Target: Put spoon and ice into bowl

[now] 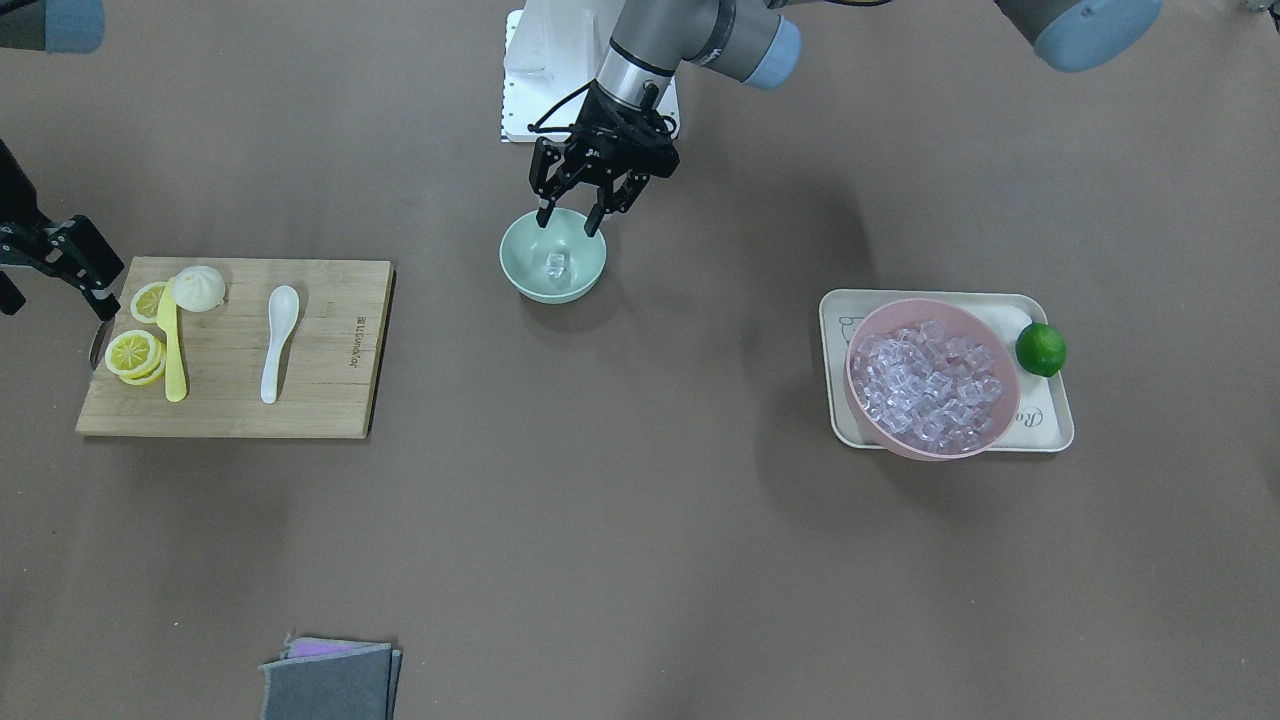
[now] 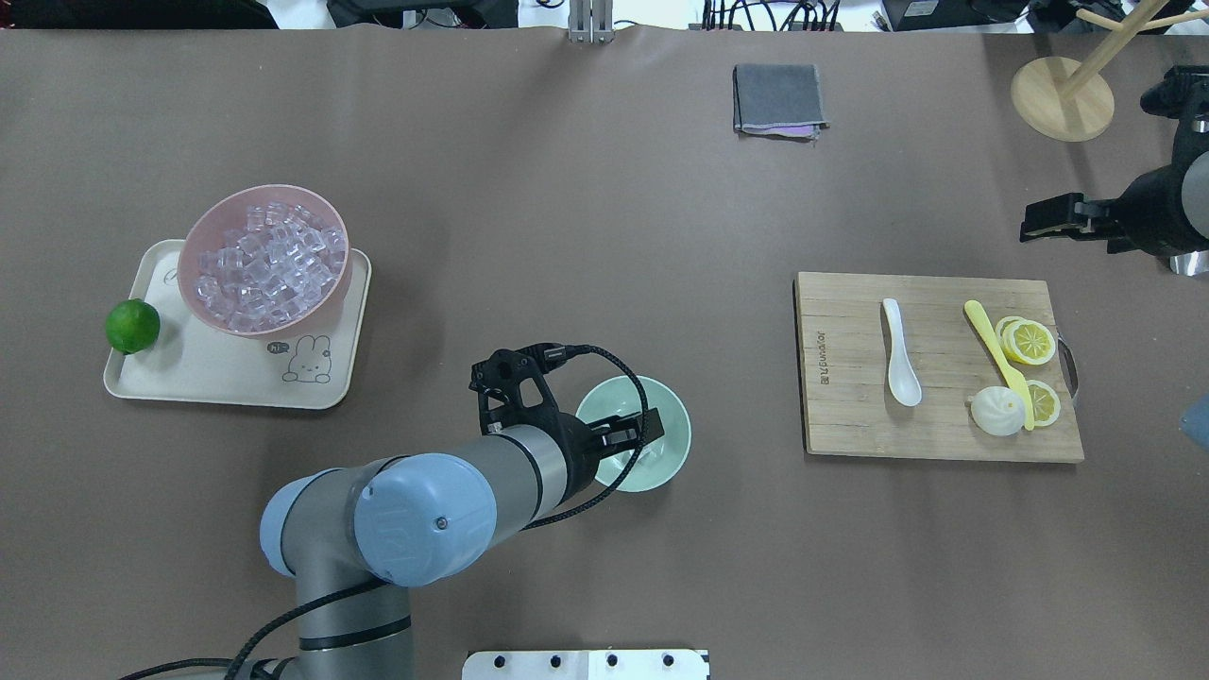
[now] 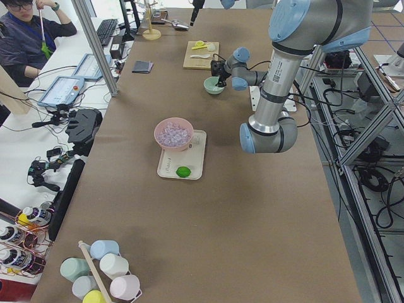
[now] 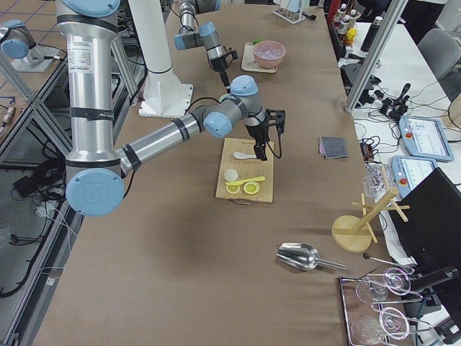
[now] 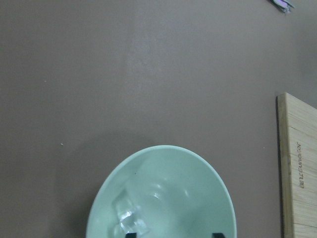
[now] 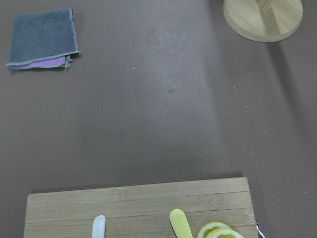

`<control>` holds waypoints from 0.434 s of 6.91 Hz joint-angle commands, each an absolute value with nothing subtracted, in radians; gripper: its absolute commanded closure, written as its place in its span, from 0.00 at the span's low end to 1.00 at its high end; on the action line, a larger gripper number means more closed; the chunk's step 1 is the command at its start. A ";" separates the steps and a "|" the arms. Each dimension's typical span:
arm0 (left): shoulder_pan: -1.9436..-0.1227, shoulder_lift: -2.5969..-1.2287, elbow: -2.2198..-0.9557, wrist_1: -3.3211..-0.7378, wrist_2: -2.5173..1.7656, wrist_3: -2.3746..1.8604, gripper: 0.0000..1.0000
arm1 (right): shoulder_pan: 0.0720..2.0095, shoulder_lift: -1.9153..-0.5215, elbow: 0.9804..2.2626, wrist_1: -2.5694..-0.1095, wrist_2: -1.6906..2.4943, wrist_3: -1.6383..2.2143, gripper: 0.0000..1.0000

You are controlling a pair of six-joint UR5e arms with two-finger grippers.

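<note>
Nearest us, the mint bowl (image 5: 188, 198) holds one ice cube (image 5: 130, 220) beneath our open, empty left gripper (image 1: 568, 227); the spoon (image 1: 278, 340) lies on the cutting board (image 1: 330, 380), apart from our spread right gripper (image 1: 55, 300), and a shallow pinch could skid it onto the table (image 1: 640, 520).

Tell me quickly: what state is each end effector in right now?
Left end effector: open, empty, over the bowl with one ice cube in it.
Right end effector: open, empty, at the cutting board edge.

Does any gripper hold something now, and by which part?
Nothing is held. The left gripper is open above the bowl; the right gripper is empty.
</note>
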State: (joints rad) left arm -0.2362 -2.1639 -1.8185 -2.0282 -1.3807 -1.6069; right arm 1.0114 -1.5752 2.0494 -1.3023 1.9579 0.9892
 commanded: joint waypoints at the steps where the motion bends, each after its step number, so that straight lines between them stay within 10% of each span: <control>1: -0.335 -2.154 -2.022 -1.753 -1.493 -1.513 0.02 | 0.942 -1.556 2.048 -1.302 1.913 1.093 0.03; 3: -0.678 -2.148 -2.063 -1.535 -1.843 -1.256 0.02 | 0.867 -1.542 2.040 -1.301 1.839 1.168 0.05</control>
